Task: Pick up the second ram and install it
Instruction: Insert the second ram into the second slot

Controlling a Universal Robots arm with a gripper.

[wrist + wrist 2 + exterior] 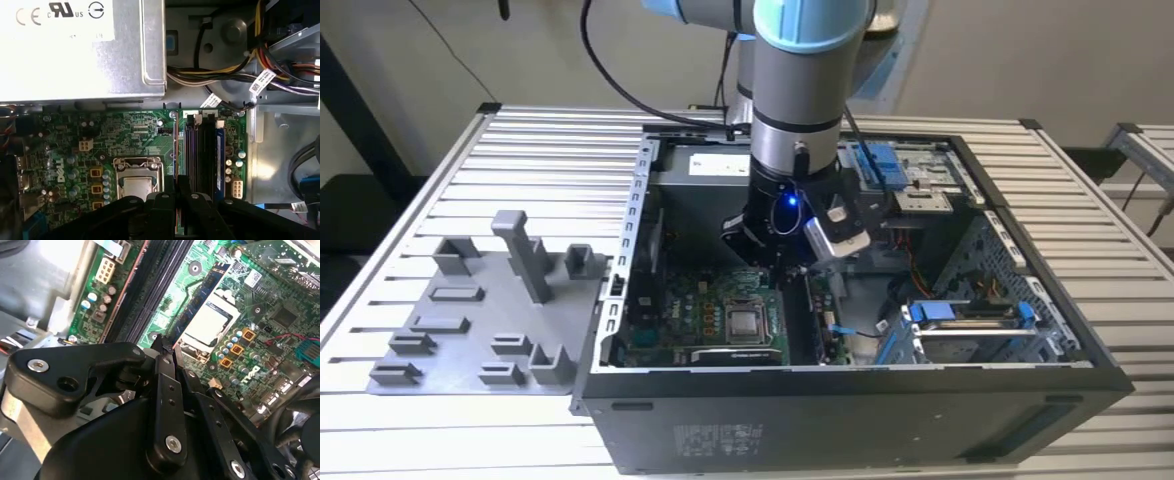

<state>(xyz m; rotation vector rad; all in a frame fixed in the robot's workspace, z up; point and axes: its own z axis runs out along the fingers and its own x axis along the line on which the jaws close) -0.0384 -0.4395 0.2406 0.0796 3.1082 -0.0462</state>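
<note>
Memory strip held above motherboard, inside open computer case

Item: second ram, a thin blue board strip with dark chips. Location: gripped near its middle by the gripper, the strip reaching out to both sides over the green motherboard. It hangs between the square silver processor and the bank of dark memory slots, clear of both. In the first wrist view it shows edge-on as a thin line running out from the gripper, beside the processor.

Claw: fingers drawn narrow, pinching the strip between their tips.

Arm: in the exterior view the arm comes straight down into the case, with the gripper low over the board, just above the processor.

Memory slots: a set of parallel black channels near the board's edge. One already carries a blue module, seated upright in the slot farthest from the processor.

Other contents of the case: silver power supply box beside the board; bundle of coloured cables running along the case wall.

Outside the case: grey plastic tray with upright posts, lying on the slatted metal table to the exterior view's left, just beside the case
</note>
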